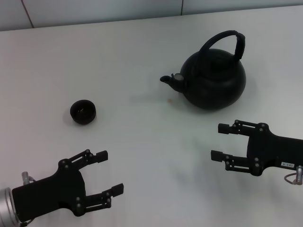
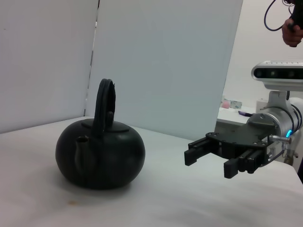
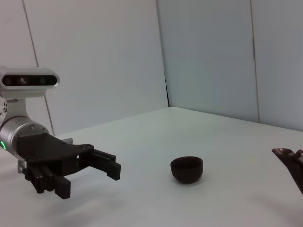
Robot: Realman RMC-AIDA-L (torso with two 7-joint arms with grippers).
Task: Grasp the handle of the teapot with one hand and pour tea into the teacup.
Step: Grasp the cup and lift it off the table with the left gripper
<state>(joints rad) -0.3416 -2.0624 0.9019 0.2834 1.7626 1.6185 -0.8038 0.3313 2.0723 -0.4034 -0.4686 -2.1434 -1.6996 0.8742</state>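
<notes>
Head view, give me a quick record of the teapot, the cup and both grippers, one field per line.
teapot: upright on the table, spout toward the robot's left
handle: arched over the pot, not gripped
teacup: upright, apart from the teapot, on the robot's left
left gripper: open, near side, holding nothing
right gripper: open, in front of the teapot, not touching it
</notes>
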